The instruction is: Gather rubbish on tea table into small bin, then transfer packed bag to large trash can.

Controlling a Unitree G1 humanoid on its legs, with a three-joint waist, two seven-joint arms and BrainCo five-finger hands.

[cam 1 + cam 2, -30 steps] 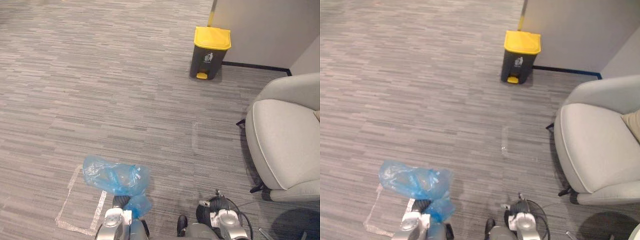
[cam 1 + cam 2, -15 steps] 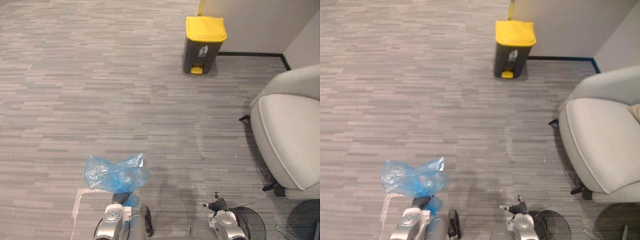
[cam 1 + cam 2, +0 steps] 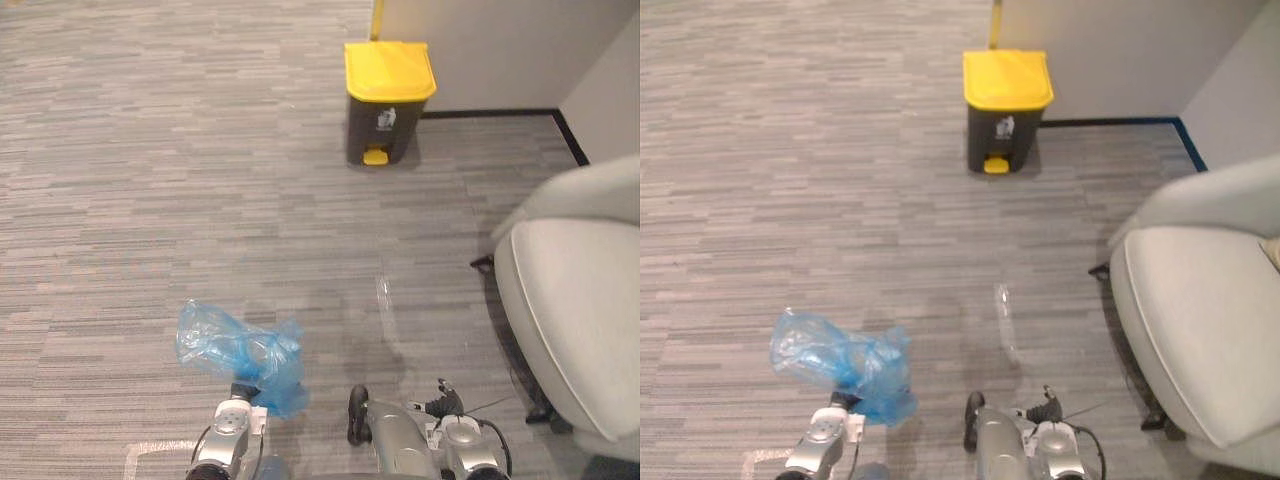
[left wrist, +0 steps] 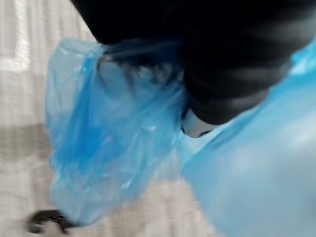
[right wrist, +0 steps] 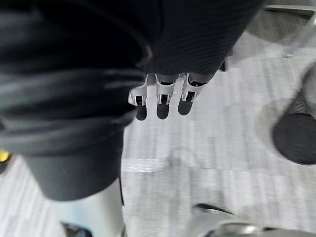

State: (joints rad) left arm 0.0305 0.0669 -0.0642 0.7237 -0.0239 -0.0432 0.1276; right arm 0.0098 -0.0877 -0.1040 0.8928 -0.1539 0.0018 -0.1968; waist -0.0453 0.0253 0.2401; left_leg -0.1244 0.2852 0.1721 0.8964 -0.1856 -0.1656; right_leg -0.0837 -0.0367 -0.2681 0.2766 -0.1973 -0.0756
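1. The blue bag (image 3: 240,350) hangs low on the robot's left side at the left hand (image 4: 227,89), apparently off the carpet floor (image 3: 150,180). The film bunches over the hand, so we cannot tell how the hand is closed.
2. The right hand (image 5: 165,98) hangs with relaxed fingers, slightly apart, holding nothing.
3. The large trash can (image 3: 388,100) stands by the far wall with its yellow lid shut, well apart from the bag. An armchair (image 3: 575,310) lies to the right of the open floor between them.
4. Handling, our judgement:
   - The bag is thin, soft, slick film, crumpled and puffed. It looks light, and we cannot make out its contents.
   - We expect it to sway and sag in transit.
   - A single layer could slip or tear.
5. The best hold is the gathered neck, with several layers bunched together.
6. The lid must be raised before the drop. The can has a yellow pedal at its base.
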